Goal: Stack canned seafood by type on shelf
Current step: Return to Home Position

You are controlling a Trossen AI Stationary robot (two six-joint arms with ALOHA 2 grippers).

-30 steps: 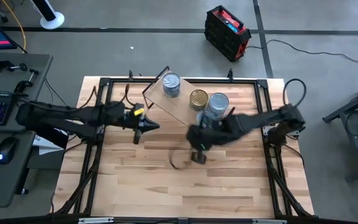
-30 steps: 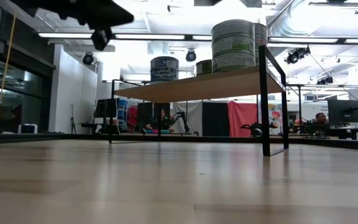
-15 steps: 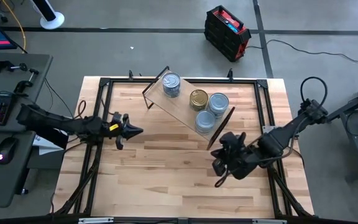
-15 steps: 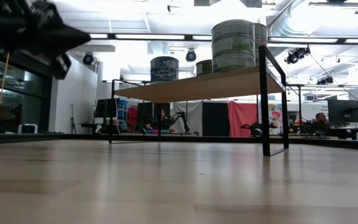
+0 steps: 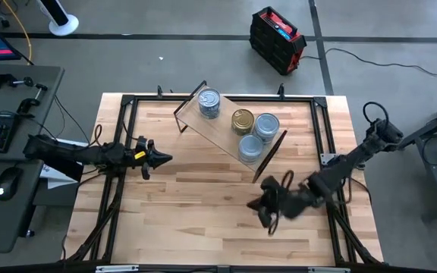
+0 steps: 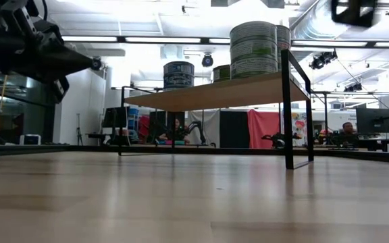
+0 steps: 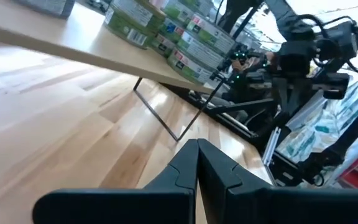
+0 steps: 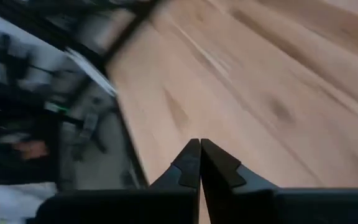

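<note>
The left gripper's (image 5: 160,158) fingers (image 7: 182,173) are pressed flat together with nothing between them. They point right along the left half of the desk (image 5: 188,227), above bare planks and well apart from the shelf (image 5: 220,130); in the low view this arm hangs at the left edge, clear of the wood.

The right gripper's (image 5: 266,206) fingers (image 8: 188,164) are likewise closed tip to tip and hold nothing. It hovers over the near right part of the desk, nearer than the shelf's right end and apart from it.

The shelf stands slantwise on the far middle of the desk, on thin black legs. All the tins in view are on it. A silver-blue-topped stack (image 5: 209,102) sits at its far left end, a gold-topped stack (image 5: 242,120) near the middle, and two silver-blue-topped stacks (image 5: 266,125) (image 5: 250,148) side by side at the right end. In the low view the right-end stack (image 6: 253,48) rises tallest.
</note>
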